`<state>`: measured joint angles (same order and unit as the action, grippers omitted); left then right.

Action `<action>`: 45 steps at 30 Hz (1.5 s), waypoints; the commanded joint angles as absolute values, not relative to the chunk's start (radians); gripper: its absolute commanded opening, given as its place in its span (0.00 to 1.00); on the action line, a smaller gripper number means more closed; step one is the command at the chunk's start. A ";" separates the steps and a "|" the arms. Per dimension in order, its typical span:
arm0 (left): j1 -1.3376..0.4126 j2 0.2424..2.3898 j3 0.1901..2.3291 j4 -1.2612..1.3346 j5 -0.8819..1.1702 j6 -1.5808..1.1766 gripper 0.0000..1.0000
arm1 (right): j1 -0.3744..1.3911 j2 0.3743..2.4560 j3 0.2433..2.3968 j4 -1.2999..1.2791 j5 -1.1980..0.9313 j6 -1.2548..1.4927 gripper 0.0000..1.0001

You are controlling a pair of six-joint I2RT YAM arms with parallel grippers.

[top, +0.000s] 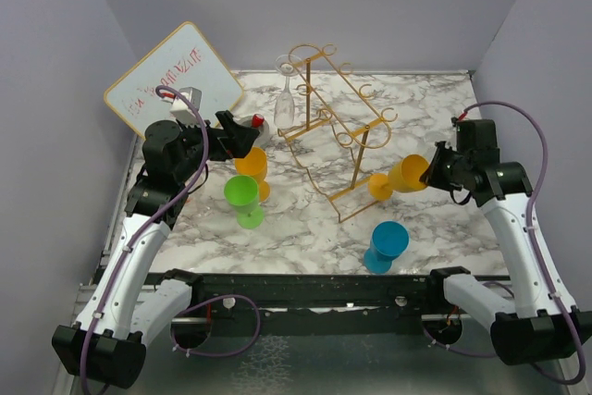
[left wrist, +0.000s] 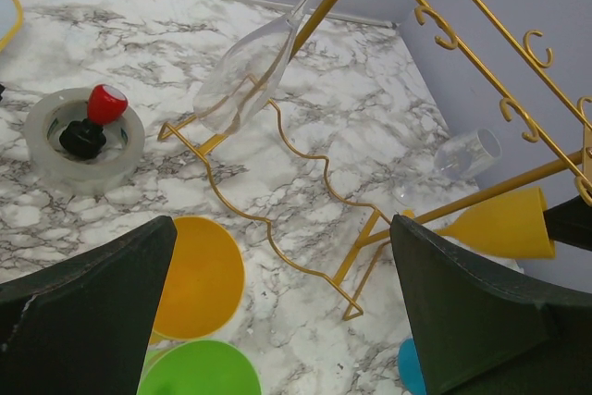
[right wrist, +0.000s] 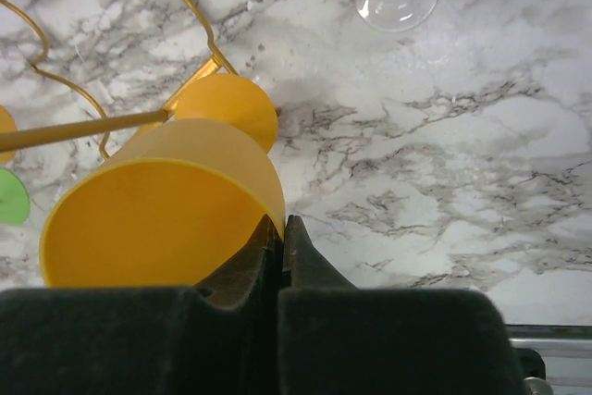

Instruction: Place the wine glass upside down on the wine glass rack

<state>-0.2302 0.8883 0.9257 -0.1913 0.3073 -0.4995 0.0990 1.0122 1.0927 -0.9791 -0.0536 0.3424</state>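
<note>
The gold wire rack (top: 333, 127) stands mid-table. My right gripper (top: 435, 171) is shut on the rim of an orange wine glass (top: 407, 175), held on its side. The glass's foot (top: 379, 187) points at the rack's near right arm, close to the wire. In the right wrist view the gripper (right wrist: 282, 228) pinches the glass wall (right wrist: 166, 210) beside a rack bar (right wrist: 83, 127). My left gripper (top: 242, 141) is open and empty, left of the rack. A clear wine glass (top: 286, 99) hangs upside down on the rack's left side and also shows in the left wrist view (left wrist: 245, 76).
A second orange glass (top: 252, 166) and a green glass (top: 242, 196) stand under the left gripper. A blue glass (top: 386, 245) stands near the front. Another clear glass (left wrist: 467, 153) stands right of the rack. A tape roll (left wrist: 83, 136) and a whiteboard (top: 176, 80) are at the back left.
</note>
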 commanded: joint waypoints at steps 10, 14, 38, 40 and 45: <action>-0.227 0.854 1.002 -0.215 0.347 -0.534 0.99 | 0.100 0.898 1.263 -0.884 0.160 0.418 0.01; -0.227 0.855 1.031 -0.210 0.349 -0.549 0.99 | 0.101 0.850 1.267 -0.757 0.141 0.446 0.01; -0.438 1.139 1.262 0.200 0.504 -0.938 0.98 | 0.100 0.665 1.010 0.099 -0.179 0.710 0.00; -0.462 1.153 1.269 0.245 0.478 -0.982 0.99 | 0.100 0.651 0.991 0.130 -0.203 0.742 0.01; -0.580 1.161 1.290 0.289 0.329 -1.015 0.99 | 0.100 0.629 0.945 0.201 -0.241 0.858 0.01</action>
<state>-0.4881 1.1629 1.2572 0.1814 0.4549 -0.9527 0.0990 0.6434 0.9791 0.0883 -0.1719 0.7368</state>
